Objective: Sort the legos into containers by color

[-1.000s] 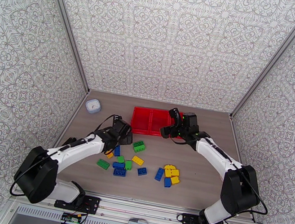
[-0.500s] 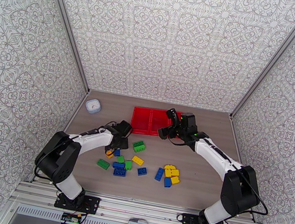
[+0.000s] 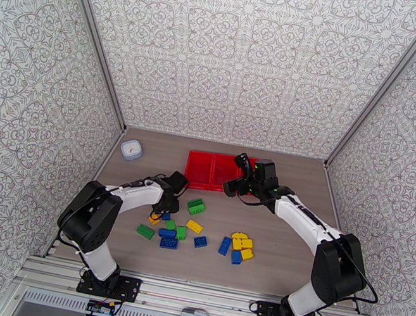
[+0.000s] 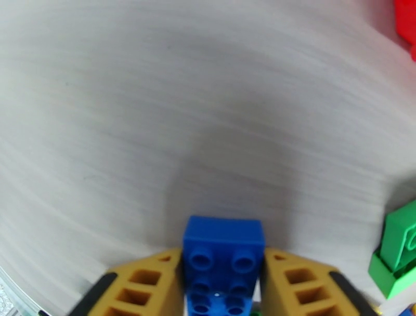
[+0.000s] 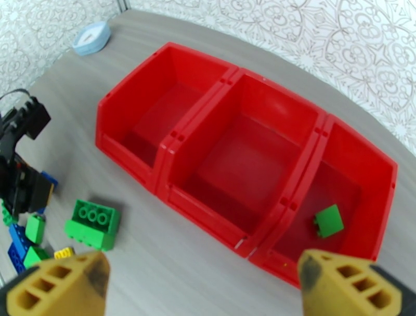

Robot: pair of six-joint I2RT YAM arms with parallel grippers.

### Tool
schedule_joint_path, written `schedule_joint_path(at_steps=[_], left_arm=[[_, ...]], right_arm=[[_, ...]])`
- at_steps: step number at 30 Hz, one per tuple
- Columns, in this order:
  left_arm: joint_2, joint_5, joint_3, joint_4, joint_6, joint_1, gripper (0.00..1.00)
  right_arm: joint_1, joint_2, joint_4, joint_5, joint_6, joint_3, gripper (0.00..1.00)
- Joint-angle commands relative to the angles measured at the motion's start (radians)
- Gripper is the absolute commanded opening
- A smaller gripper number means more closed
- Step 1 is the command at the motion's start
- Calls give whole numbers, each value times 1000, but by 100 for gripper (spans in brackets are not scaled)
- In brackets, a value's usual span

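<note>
Your left pincer [image 4: 222, 262] is closed on a blue brick [image 4: 223, 236], with one finger pressed to each side of it. I cannot tell whether the brick is off the tabletop [image 4: 156, 104]. From above, that pincer [image 3: 164, 205] sits at the left end of the loose pile [image 3: 194, 233], which is spread across the middle of the tabletop, nearer the arms' edge than the far edge.

Your right pincer [image 5: 203, 286] stands wide with nothing between its fingers. It hovers just on the near side of the red tray [image 5: 203, 112]. The tray lies toward the far edge of the tabletop, about midway along it.

You are at the very start, by my judgement. The tray's right compartment holds one small green brick [image 5: 328, 221], lying flat on its floor. The middle and left compartments are bare. Everything else is out on the tabletop: a dozen or so blue, yellow and green bricks. Among them are a large green brick [image 3: 195, 206] just in front of the tray and a yellow cluster [image 3: 243, 242] toward the right. The blue brick you hold is in hand but not delivered.

Green has claimed the right compartment, so blue and yellow each need one of the other two. The pale blue clock in the far left corner is not a bin for these.
</note>
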Motion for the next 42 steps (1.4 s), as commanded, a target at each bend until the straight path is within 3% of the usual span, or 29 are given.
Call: schedule_joint_path(at_steps=[1,9,17,21,38,42], left_arm=[[-24,-4,22,-6,-9,-14,36],[-90,-39,27,31,-4,-40,30],[-155,-65,49,264,54,-65,28],[-101,-63,141,332,80,-55,27],[302,-26,593,284,168,8,27],[303,-11,600,293,167,5,38]], right_arm=[[8,-34,-17,6,-3,-22,100],[8,-62,1,10,15,-43,100],[9,-96,68,9,53,-96,100],[7,-99,76,11,65,-107,100],[8,-133,76,61,72,-138,100],[9,-145,32,114,111,-130,100]])
